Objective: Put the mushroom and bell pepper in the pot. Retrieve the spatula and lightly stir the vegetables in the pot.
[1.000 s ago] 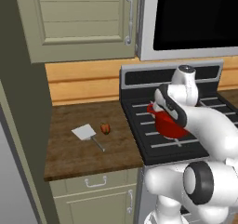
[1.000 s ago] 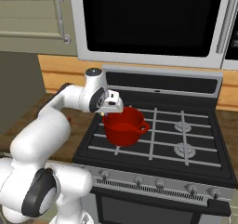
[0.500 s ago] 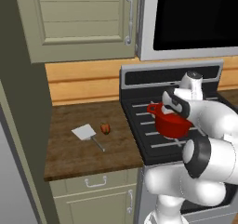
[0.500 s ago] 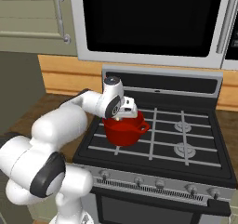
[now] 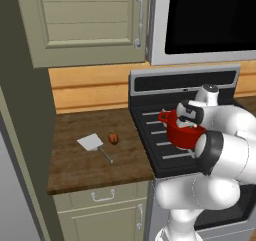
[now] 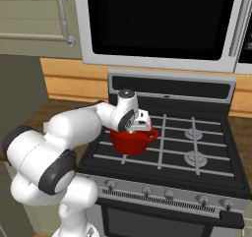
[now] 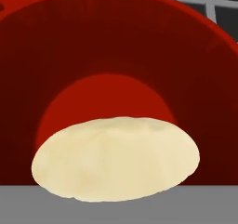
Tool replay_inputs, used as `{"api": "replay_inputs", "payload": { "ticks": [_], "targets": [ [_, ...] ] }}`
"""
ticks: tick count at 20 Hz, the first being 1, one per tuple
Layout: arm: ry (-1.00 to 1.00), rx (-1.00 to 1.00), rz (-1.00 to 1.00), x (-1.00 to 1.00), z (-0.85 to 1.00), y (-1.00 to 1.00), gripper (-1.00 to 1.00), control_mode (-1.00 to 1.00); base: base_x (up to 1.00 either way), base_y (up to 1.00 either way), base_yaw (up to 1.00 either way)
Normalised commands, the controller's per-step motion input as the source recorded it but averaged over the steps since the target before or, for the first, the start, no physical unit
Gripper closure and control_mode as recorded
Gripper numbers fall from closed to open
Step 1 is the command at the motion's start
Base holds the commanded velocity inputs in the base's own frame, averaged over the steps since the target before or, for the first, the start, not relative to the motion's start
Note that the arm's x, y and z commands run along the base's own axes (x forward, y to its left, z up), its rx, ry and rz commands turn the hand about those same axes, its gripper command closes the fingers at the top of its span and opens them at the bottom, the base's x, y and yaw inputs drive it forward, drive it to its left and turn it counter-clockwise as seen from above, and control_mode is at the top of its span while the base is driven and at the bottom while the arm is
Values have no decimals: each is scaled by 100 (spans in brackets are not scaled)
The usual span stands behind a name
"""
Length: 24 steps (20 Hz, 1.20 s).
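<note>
A: Stove, counter left?
B: Pot near the stove's left edge; pepper and spatula on the counter.
A: Gripper?
B: Over the pot, pinching the pale mushroom.

Arm rose higher in left base view over past second, elbow now bulking lower right of frame. Gripper moved from beside pot to directly above its mouth, frame centre-right. In right base view, gripper shifted right from frame centre-left onto pot top.
</note>
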Motion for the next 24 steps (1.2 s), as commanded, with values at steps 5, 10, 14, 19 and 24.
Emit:
{"api": "replay_inputs", "payload": {
  "ticks": [5, 10, 14, 19, 24],
  "targets": [
    [4, 0, 0, 15, 0, 0, 100, -100, 0, 0, 0],
    [1, 0, 0, 12, 0, 0, 100, -100, 0, 0, 0],
    [0, 0, 0, 0, 0, 0, -100, -100, 0, 0, 0],
    [0, 0, 0, 0, 0, 0, -100, -100, 0, 0, 0],
    [0, 0, 0, 0, 6, 0, -100, -100, 0, 0, 0]
  ]
}}
